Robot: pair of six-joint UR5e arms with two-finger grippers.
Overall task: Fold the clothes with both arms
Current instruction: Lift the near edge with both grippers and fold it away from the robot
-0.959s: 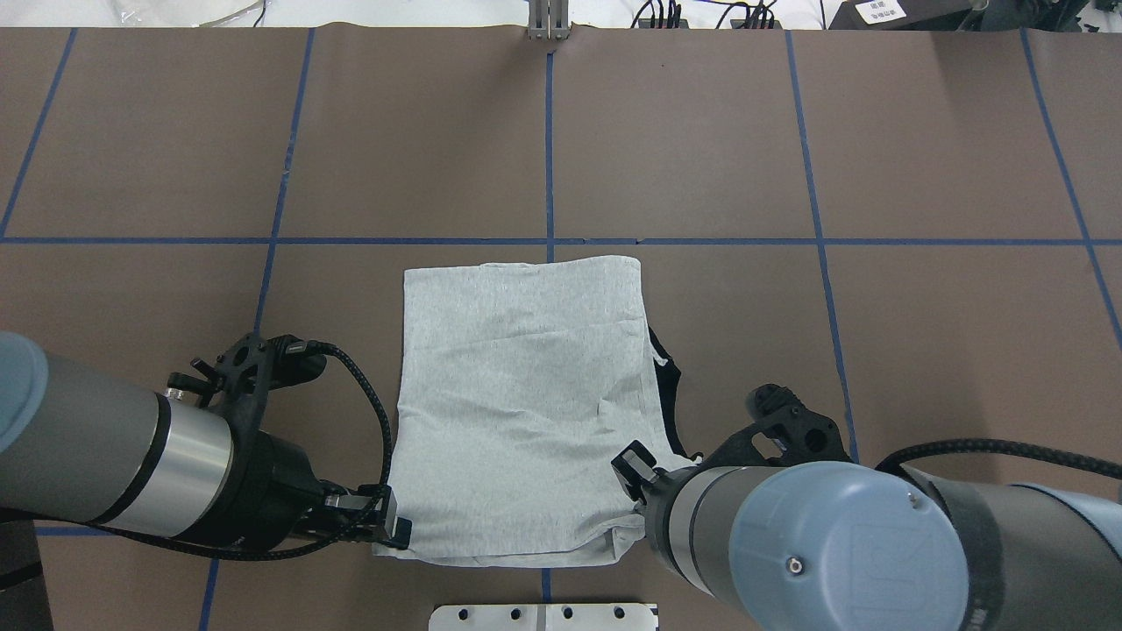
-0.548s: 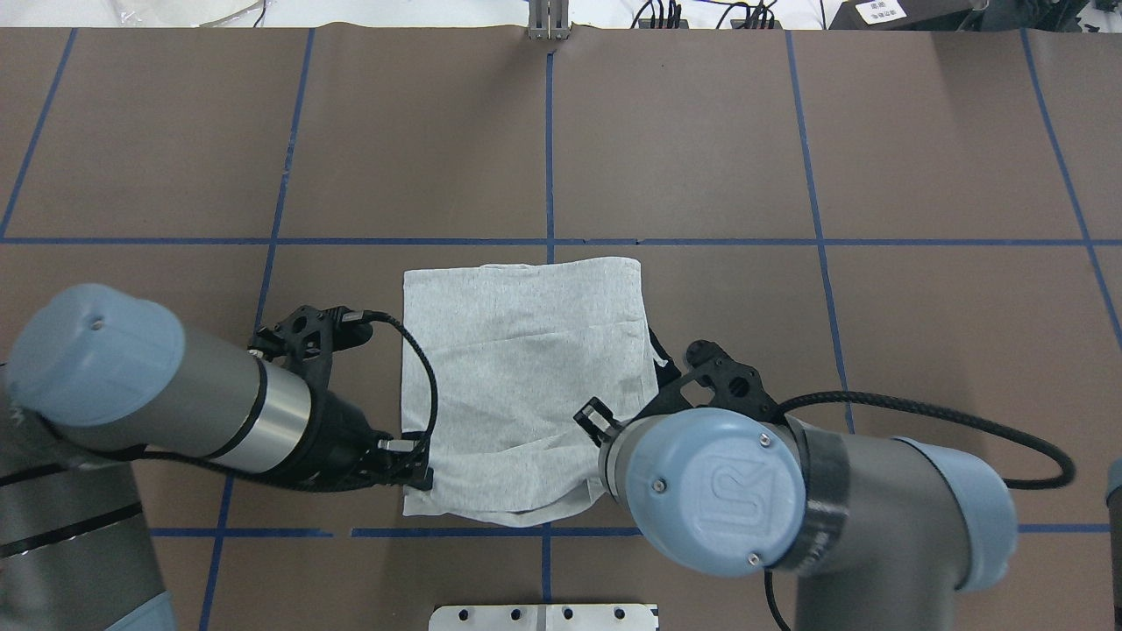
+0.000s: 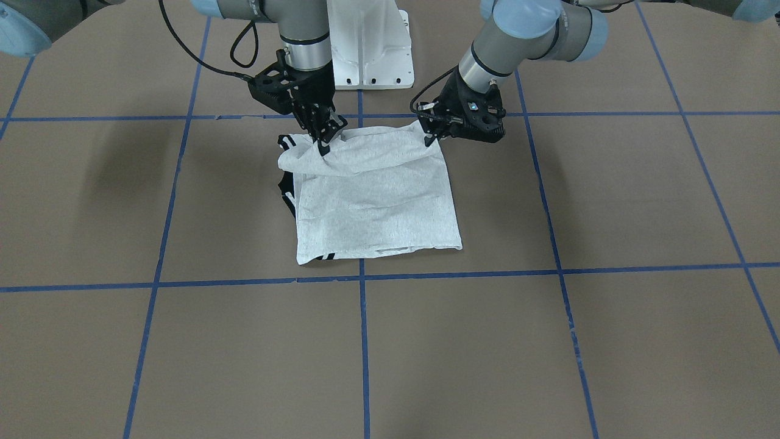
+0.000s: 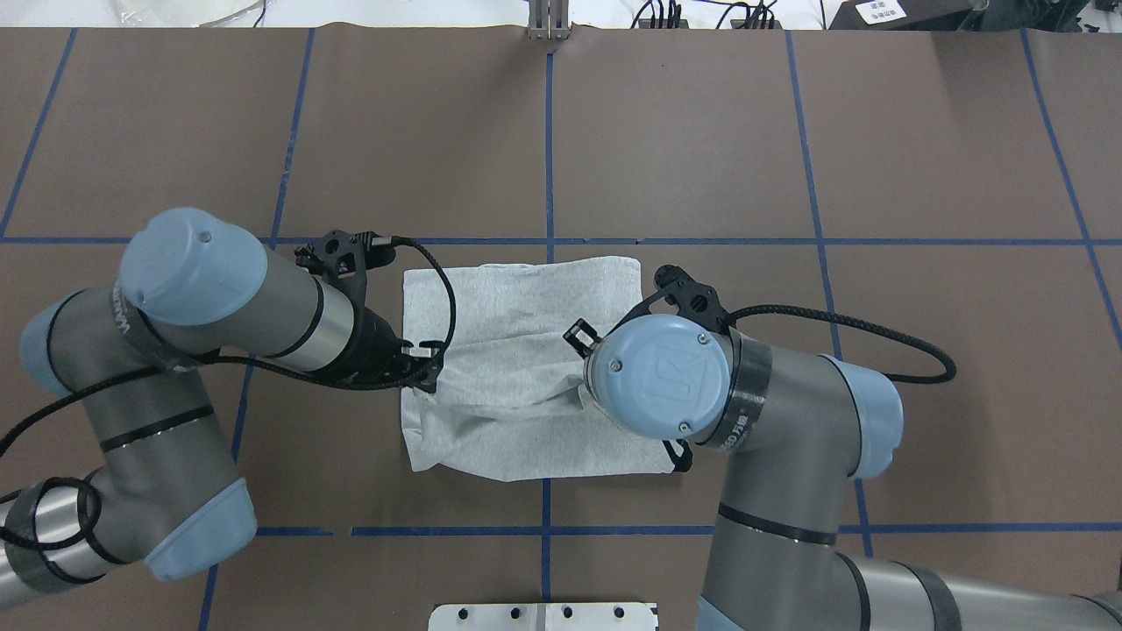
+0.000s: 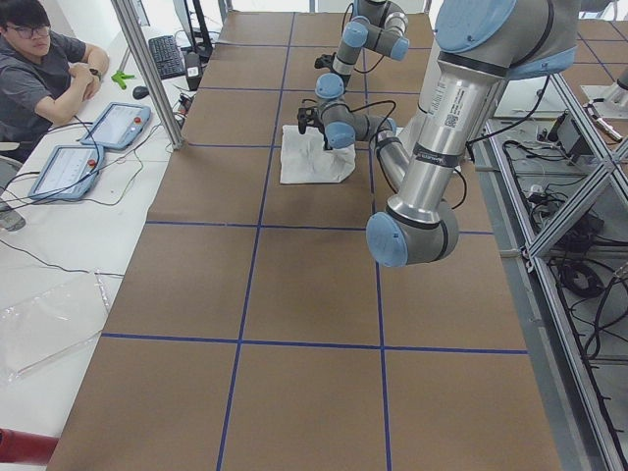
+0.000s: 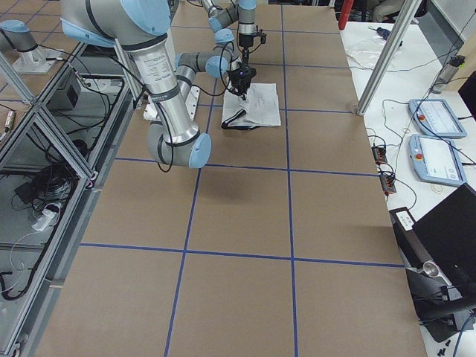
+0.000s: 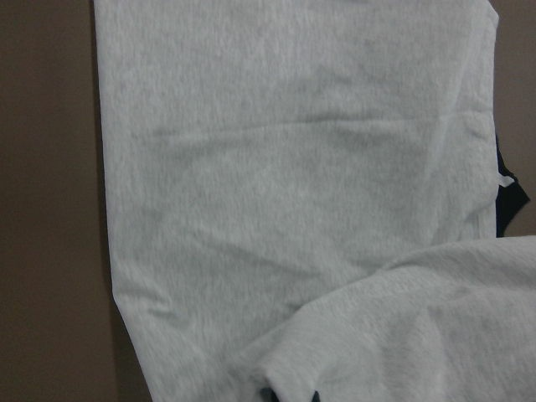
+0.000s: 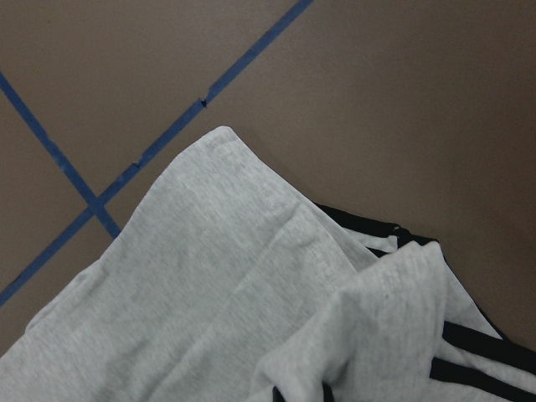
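The light grey T-shirt lies partly folded on the brown table, with black stripes showing at one side. My left gripper is shut on the shirt's near corner and holds it lifted; it also shows in the overhead view. My right gripper is shut on the other near corner, also lifted. In the overhead view the right gripper is hidden under its own wrist. The near edge hangs between the two grippers over the flat part. The cartoon print is hidden.
The white pedestal base stands just behind the shirt on the robot's side. Blue tape lines cross the table. An operator sits at a side bench with two teach pendants.
Both grippers have moved away from the robot's base, carrying the shirt's near edge down and over the rest of the shirt. Both arms' elbows have swung into the overhead view.
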